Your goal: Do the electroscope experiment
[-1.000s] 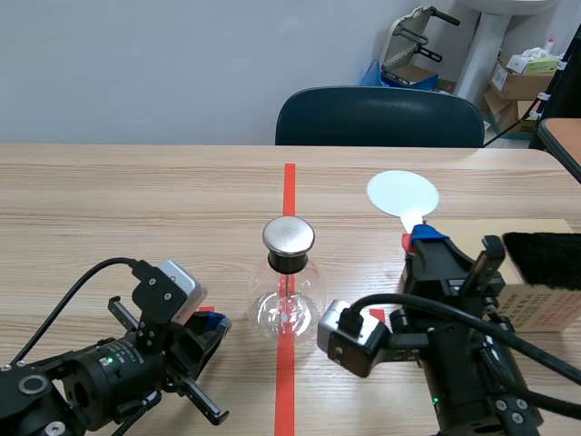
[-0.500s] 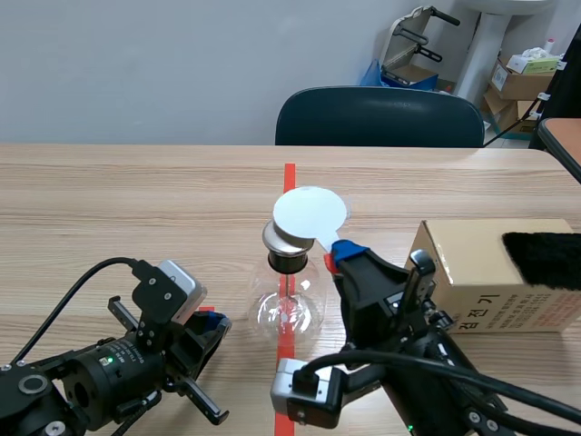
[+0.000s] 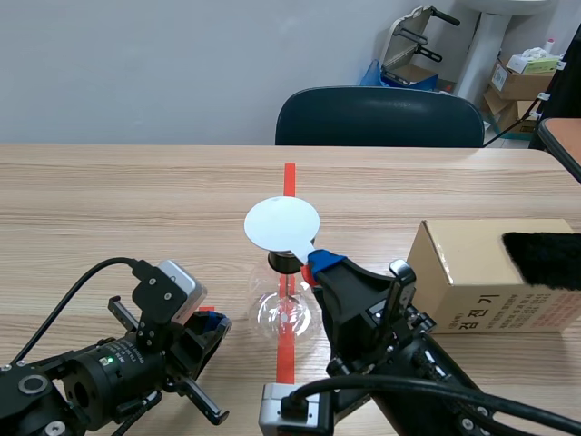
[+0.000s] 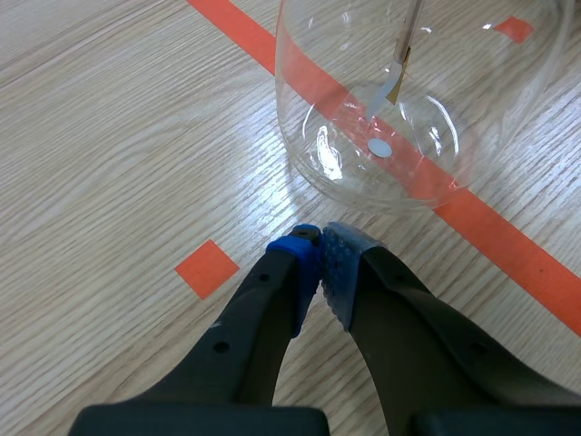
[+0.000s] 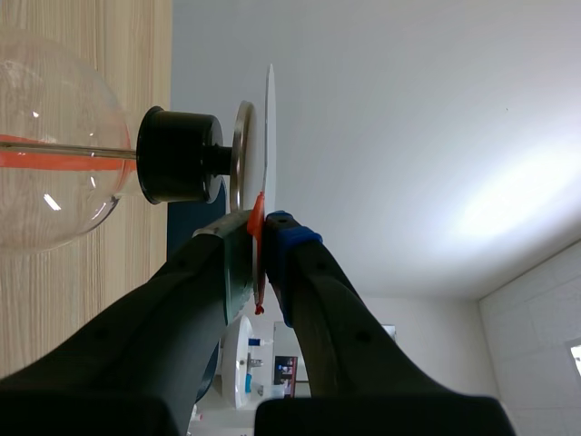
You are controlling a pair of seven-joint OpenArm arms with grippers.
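The electroscope, a clear glass flask (image 3: 288, 313) with a black stopper and a metal cap, stands on the red tape line at the table's middle. My right gripper (image 3: 320, 259) is shut on the red handle of a white round disc (image 3: 281, 223), held flat just above the metal cap (image 5: 241, 154). In the right wrist view the white disc (image 5: 270, 136) sits edge-on beside the cap with a thin gap. My left gripper (image 4: 320, 250) rests low on the table, shut on nothing, just short of the flask (image 4: 408, 109); thin foil leaves (image 4: 392, 86) hang inside.
A cardboard box (image 3: 481, 272) with black fur (image 3: 543, 259) on top lies at the right. A dark chair (image 3: 379, 118) stands behind the table's far edge. Boxes and equipment stand at the back right.
My right arm has swung left from beside the box, carrying the white disc from the right of the flask to directly over its metal cap. The left arm has not moved.
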